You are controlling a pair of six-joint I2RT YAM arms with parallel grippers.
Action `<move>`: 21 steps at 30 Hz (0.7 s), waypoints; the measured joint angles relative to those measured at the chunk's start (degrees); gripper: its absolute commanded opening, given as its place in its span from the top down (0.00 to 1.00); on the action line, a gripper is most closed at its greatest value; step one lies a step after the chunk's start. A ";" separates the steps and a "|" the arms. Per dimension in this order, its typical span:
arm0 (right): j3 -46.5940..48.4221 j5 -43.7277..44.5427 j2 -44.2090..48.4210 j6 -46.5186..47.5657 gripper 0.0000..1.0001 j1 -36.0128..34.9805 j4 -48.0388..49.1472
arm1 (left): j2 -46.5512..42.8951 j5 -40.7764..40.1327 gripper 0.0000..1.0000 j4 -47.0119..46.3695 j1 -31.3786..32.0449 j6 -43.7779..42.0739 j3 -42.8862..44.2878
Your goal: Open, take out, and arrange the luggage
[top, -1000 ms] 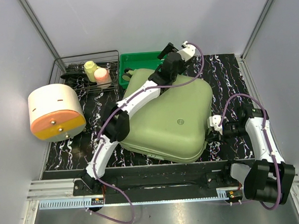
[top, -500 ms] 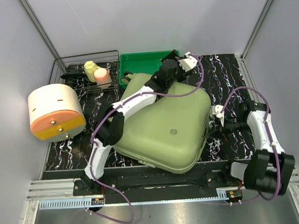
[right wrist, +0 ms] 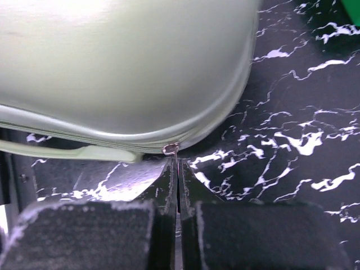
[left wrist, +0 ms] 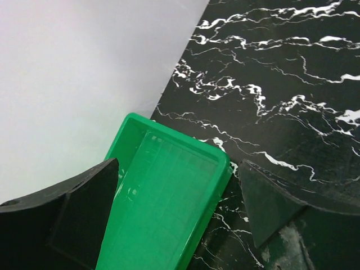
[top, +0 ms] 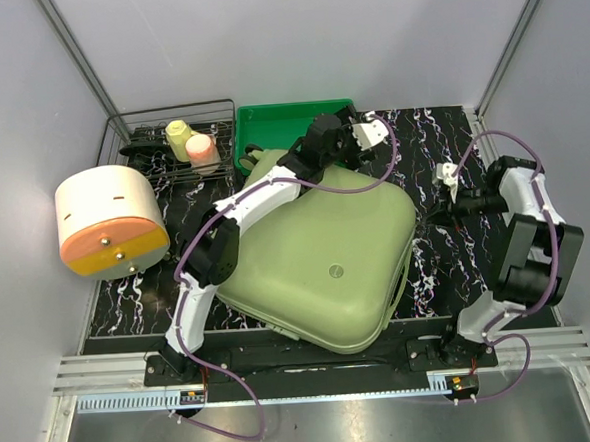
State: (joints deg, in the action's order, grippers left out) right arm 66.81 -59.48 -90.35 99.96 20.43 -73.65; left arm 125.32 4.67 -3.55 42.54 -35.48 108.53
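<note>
Luggage (top: 322,244) lay closed and flat at the middle of the black, white-veined marble-patterned table (top: 440,132), turned askew, its far corner touching the green tray (top: 269,117). Its shell was pale olive, smooth and slightly domed, with rounded corners and a zip rim running round the side. The tray was shallow, glossy bright-green plastic with rounded corners. Left of it stood a wire basket (top: 129,126) holding a pale yellow cup (top: 178,138) and a pink one (top: 201,149) side by side. A cream drum (top: 110,220) with an orange face sat at the left edge. The left gripper (left wrist: 180,191) hung over the tray's corner, jaws spread wide, gripping nothing. The right gripper (right wrist: 174,169) was pressed fully shut, its tips at a small metal ring (right wrist: 170,149) on the luggage's zip rim; whether they pinched it could not be told
</note>
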 measured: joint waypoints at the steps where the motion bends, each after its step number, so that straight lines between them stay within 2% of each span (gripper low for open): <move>1: 1.64 -0.31 -1.86 0.46 1.00 0.17 0.09 | -0.09 0.90 0.09 0.55 0.02 -0.17 -0.07; 7: 6.45 -4.96 -9.22 6.19 1.00 -0.50 -1.70 | -0.09 3.72 0.06 3.06 0.02 -1.57 -0.11; 11: 7.41 -6.95 -11.41 9.73 1.00 -3.10 -3.04 | 0.00 4.35 0.02 7.72 0.17 0.57 1.53; 17: 4.61 -7.87 -10.95 11.74 1.00 -4.17 -3.80 | -2.45 5.22 0.01 16.46 -2.40 12.15 2.01; 19: 3.63 -7.96 -10.84 12.11 1.00 -4.42 -4.09 | -7.13 8.90 0.01 20.72 -5.55 18.43 -0.31; 21: 2.78 -7.85 -10.38 12.52 1.00 -4.59 -3.48 | -15.63 14.78 0.01 26.67 -10.86 23.02 -6.19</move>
State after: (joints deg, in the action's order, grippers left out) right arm 69.58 -67.33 -100.73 112.49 15.84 -77.12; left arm 109.69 19.44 23.11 31.68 -12.47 102.35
